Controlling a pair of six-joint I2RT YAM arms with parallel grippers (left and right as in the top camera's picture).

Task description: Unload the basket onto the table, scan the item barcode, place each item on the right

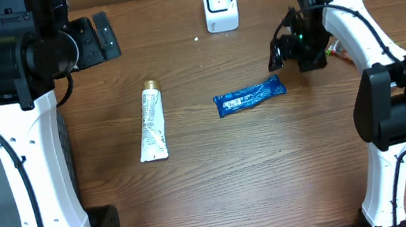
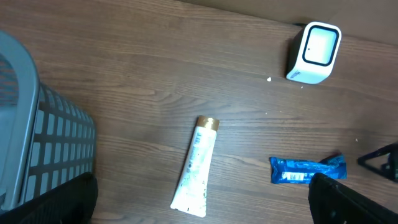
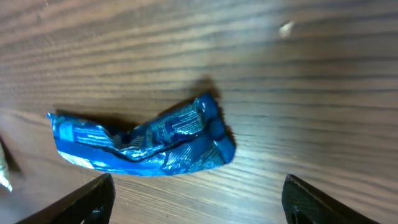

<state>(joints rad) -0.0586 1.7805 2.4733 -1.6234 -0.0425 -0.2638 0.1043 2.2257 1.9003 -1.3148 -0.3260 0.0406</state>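
clearly, blue packet (image 1: 249, 96) lies on table (image 1: 220, 175), outside grey basket (image 2: 56, 143).

Brown wood-grain table (image 1: 221, 182): white gold-capped tube (image 1: 151, 125) lying left of centre, crumpled blue foil packet (image 1: 249, 96) lying to its right, well apart, small white boxy scanner (image 1: 219, 4) standing at the far edge.

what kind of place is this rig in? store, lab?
Probably a lab bench mocked up as a checkout: a small white scanner stands on a wood-grain table, a white tube and a blue packet lie in front of it, a grey basket sits at the left edge.
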